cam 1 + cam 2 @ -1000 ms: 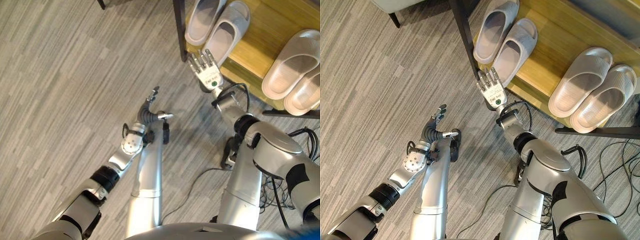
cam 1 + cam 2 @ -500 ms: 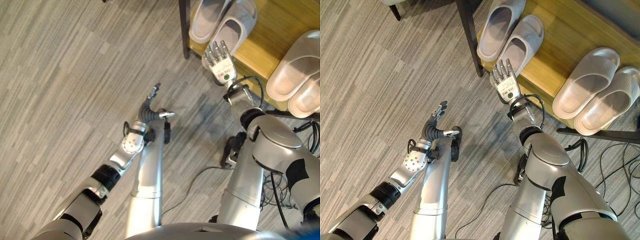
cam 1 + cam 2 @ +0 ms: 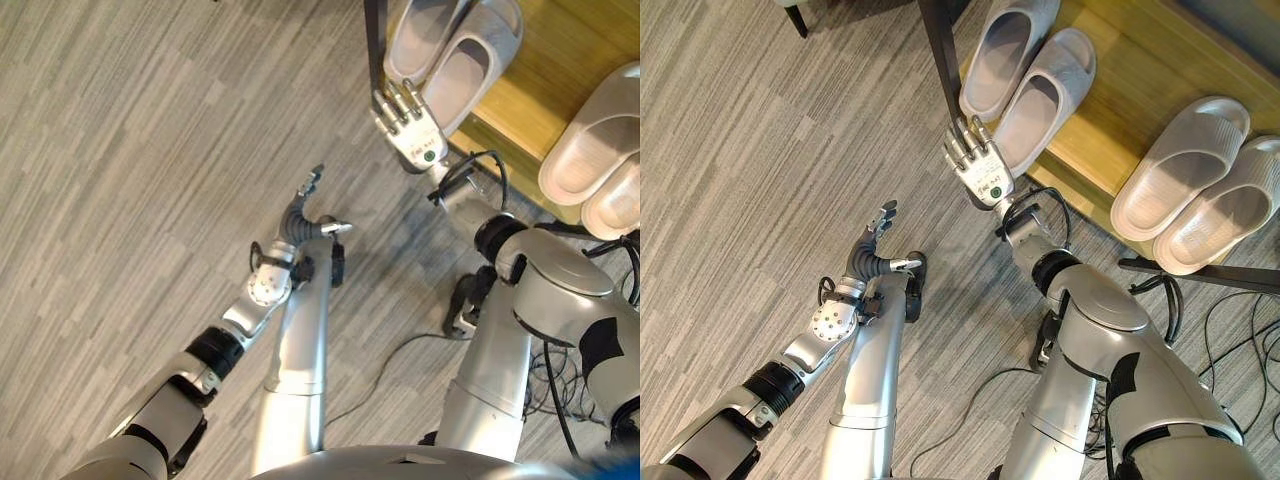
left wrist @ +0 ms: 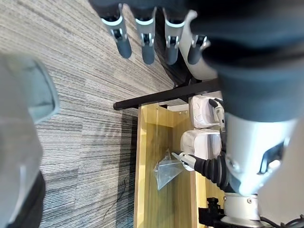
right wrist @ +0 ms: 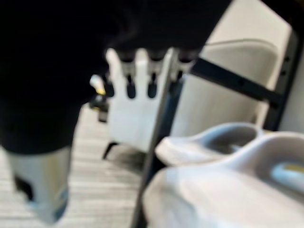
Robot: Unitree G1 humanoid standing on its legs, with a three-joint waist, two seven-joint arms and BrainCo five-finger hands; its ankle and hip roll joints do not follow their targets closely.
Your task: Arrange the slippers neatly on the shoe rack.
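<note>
Fingers of the right hand (image 3: 977, 168) are straight and spread a little, holding nothing; their tips lie just at the heel of the nearer slipper of the grey pair, beside the dark post (image 3: 940, 55) of the shoe rack (image 3: 1120, 70), upper middle of the right eye view. Whether the tips touch that heel cannot be told. In the right wrist view the same fingers (image 5: 142, 76) point out straight past the post, with two pale slipper heels close beneath them.

Four slippers stand on the rack's wooden shelf, in two pairs. The grey pair (image 3: 1025, 70) sits side by side at the shelf's left end, top centre of the frame, heels toward the floor edge. The beige pair (image 3: 1200, 200) sits side by side further right, at the right edge of the frame, well apart from the grey pair, with bare wood between them.

Lower left of centre, the left hand (image 3: 872, 250) hangs over the grey striped carpet (image 3: 740, 180), its fingers relaxed and loosely extended, thumb out to the side, holding nothing. The left wrist view shows its fingers (image 4: 142, 33) straight above the carpet, with the wooden rack and two slippers beyond.
</note>
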